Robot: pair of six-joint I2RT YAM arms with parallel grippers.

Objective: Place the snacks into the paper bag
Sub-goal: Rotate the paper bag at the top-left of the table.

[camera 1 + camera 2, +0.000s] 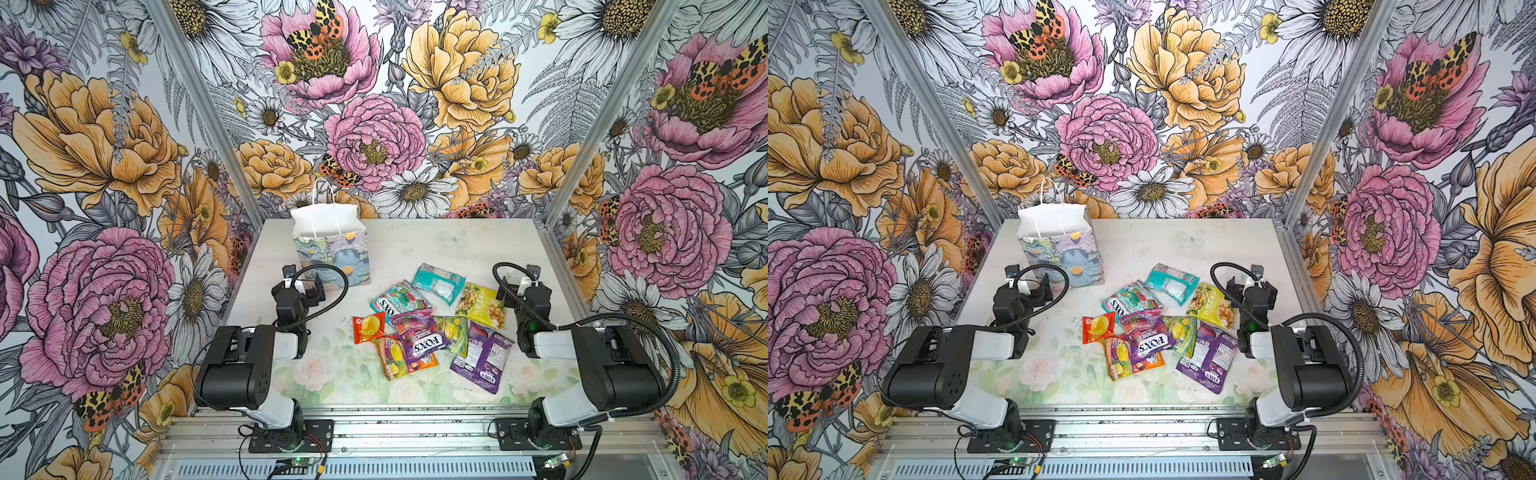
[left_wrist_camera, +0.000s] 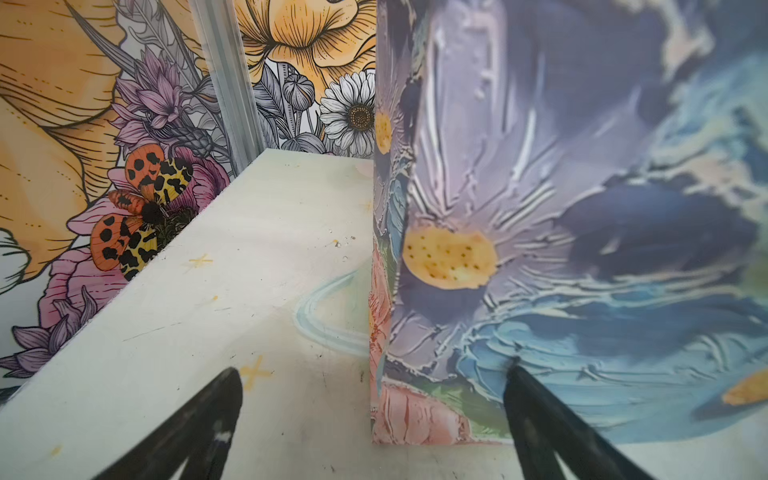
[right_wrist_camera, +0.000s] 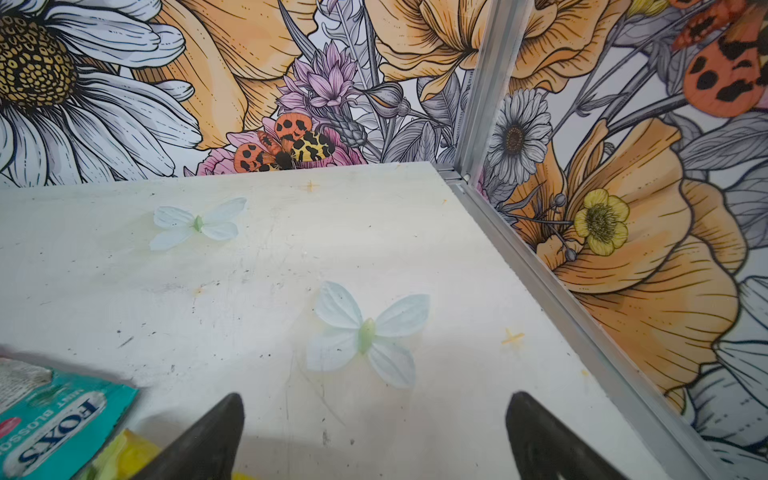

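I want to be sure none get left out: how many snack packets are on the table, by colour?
Teal packets: 2
Purple packets: 2
Yellow packet: 1
Red packet: 1
Green packet: 1
Orange packet: 1
Total: 8

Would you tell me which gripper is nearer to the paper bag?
Left. The left gripper sits open at the near lower corner of the paper bag; the right gripper is to the right of the snacks, open over bare table.
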